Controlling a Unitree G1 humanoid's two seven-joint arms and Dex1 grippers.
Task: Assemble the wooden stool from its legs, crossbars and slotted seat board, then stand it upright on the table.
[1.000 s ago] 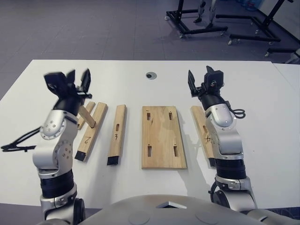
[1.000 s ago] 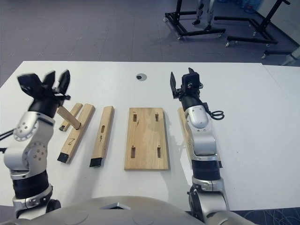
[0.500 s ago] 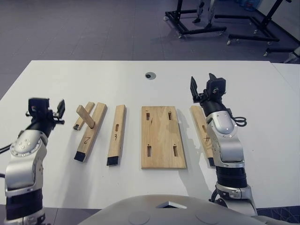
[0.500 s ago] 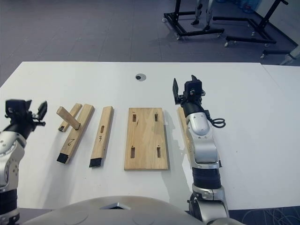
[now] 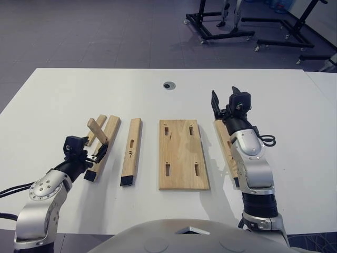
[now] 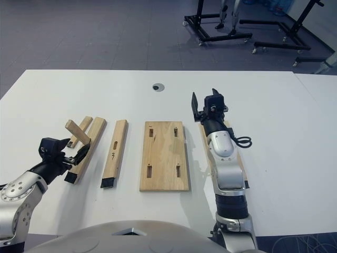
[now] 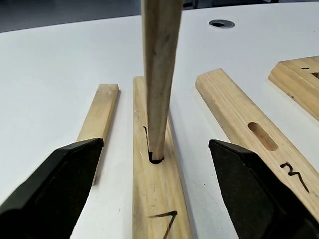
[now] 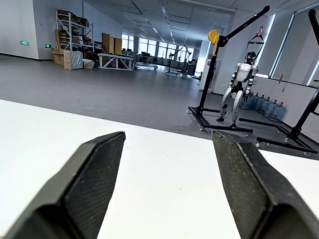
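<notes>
White table point(image 5: 63, 95) — grey floor point(image 5: 105, 31), black wheeled frames point(image 5: 229, 35) behind.

White table point(image 5: 295, 174), slotted seat board point(image 5: 183, 155), three legs point(image 5: 131, 150), crossbar point(image 7: 101, 109)

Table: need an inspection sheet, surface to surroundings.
Surface: white table, grommet hole.
Job's things: seat board flat mid-table; leg 2 with a crossbar standing tilted in its slot; second crossbar flat beside it; leg 3; another leg under the right arm.
Clutter: nothing seen.
Grippers: left gripper open, low around leg 2's tilted crossbar; right gripper open, raised.
Cables: black loop by right arm; black cable at left edge.
Surroundings: wheeled black frames on grey floor.
</notes>
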